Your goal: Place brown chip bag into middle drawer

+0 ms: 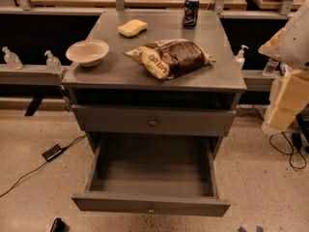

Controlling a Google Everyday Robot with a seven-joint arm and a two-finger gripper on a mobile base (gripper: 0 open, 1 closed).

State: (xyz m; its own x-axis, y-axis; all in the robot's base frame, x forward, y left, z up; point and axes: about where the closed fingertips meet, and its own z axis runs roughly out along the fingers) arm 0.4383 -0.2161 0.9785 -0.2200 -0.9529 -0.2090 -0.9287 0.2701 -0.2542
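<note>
The brown chip bag [170,57] lies on its side on the top of the grey cabinet [116,71], right of centre, with pale yellow ends and lettering. The open drawer [150,204] is the lowest one. It is pulled fully out towards me and its inside shows nothing in it. My gripper is in view. Only white and cream parts of it show at the right edge, apart from the bag and the drawer.
On the cabinet top stand a pale bowl [87,51] at the left, a yellow sponge [132,28] at the back and a blue can [190,11] at the back right. The shallower knobbed drawer [152,122] above is shut. A black adapter with its cable [52,152] lies on the floor at left.
</note>
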